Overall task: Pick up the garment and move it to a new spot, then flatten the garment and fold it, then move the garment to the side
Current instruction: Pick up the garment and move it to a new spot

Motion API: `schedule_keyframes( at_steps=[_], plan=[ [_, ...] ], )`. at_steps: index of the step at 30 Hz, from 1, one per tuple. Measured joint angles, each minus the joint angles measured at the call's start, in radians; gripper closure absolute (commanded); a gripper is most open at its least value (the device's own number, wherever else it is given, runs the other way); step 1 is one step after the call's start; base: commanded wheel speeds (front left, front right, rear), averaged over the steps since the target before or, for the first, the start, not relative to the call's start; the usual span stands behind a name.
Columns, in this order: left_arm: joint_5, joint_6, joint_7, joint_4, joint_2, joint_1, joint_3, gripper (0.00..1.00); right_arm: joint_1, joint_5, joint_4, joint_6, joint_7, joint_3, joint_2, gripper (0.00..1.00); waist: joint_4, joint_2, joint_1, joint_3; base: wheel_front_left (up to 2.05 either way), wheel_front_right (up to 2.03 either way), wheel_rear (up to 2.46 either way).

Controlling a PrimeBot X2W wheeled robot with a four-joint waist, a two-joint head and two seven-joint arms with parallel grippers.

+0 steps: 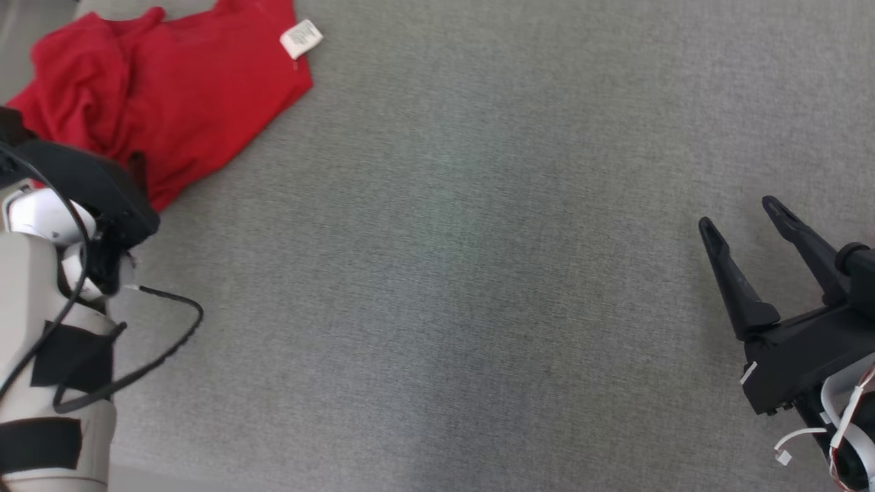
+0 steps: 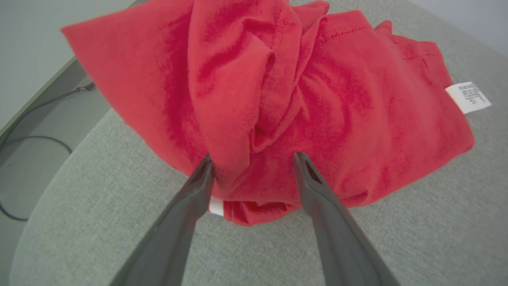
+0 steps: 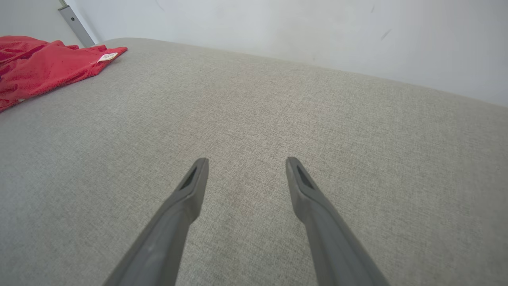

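Observation:
The red garment (image 1: 178,89) lies crumpled at the far left of the grey cushioned surface (image 1: 478,273), a white label (image 1: 301,37) at its right corner. In the left wrist view the garment (image 2: 349,111) bulges in thick folds, and my left gripper (image 2: 252,159) stands open, its fingertips over the near edge with a fold between them. In the head view my left forearm (image 1: 41,307) and dark wrist cover the garment's near corner. My right gripper (image 1: 737,213) hangs open at the lower right, far from the cloth, with nothing between its fingers (image 3: 190,190). The garment (image 3: 39,67) shows far left there.
The surface's rounded left edge (image 2: 59,167) drops to a floor with a dark cable (image 2: 35,139). A pale wall (image 3: 278,31) stands behind the far edge. A black cable (image 1: 164,342) loops off my left arm over the surface. Bare grey cushion stretches between the grippers.

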Motion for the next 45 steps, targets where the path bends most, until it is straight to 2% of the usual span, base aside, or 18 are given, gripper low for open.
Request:
schedule_keyframes(
  at_steps=[8,9,10,24,34,38,40,45],
  plan=[
    [0.010,0.007,-0.035,0.073,0.022,-0.028,0.023,0.00,0.001,0.000,-0.058,-0.008,0.046,-0.012,-0.022,0.00,-0.042,-0.0001,-0.0002,0.043,0.00,0.00,0.00],
    [0.010,0.007,-0.047,0.086,0.021,-0.041,0.026,0.59,0.000,0.000,-0.073,-0.008,0.053,-0.013,-0.024,0.00,-0.046,0.0000,-0.0002,0.053,0.00,0.00,0.00],
    [0.011,0.007,-0.056,0.090,0.021,-0.046,0.026,1.00,0.000,0.000,-0.076,-0.009,0.058,-0.013,-0.025,0.00,-0.048,0.0000,-0.0002,0.058,0.00,0.00,0.00],
    [0.041,0.008,-0.120,0.177,0.001,-0.095,0.016,1.00,-0.016,0.002,-0.053,-0.018,0.069,-0.019,-0.020,0.00,-0.044,-0.0002,-0.0003,0.053,0.00,0.00,0.00],
    [0.054,0.005,-0.181,0.204,0.009,-0.151,0.001,1.00,-0.061,0.029,0.043,-0.018,0.039,0.021,0.038,0.00,-0.036,-0.0002,-0.0003,-0.020,0.00,0.00,0.00],
    [0.058,-0.012,-0.213,0.216,0.004,-0.151,-0.012,1.00,-0.067,0.049,0.100,-0.016,0.007,0.034,0.071,0.00,-0.036,-0.0002,-0.0003,-0.063,0.00,0.00,0.00],
    [0.061,-0.039,-0.229,0.222,0.007,-0.151,-0.019,1.00,-0.066,0.061,0.129,-0.016,-0.011,0.042,0.087,0.00,-0.036,-0.0002,-0.0003,-0.087,0.00,0.00,0.00],
    [0.072,-0.055,-0.274,0.220,-0.001,-0.151,-0.044,1.00,-0.071,0.073,0.194,-0.007,-0.062,0.053,0.121,0.00,-0.039,-0.0003,-0.0003,-0.153,0.00,0.00,0.00]
  ],
)
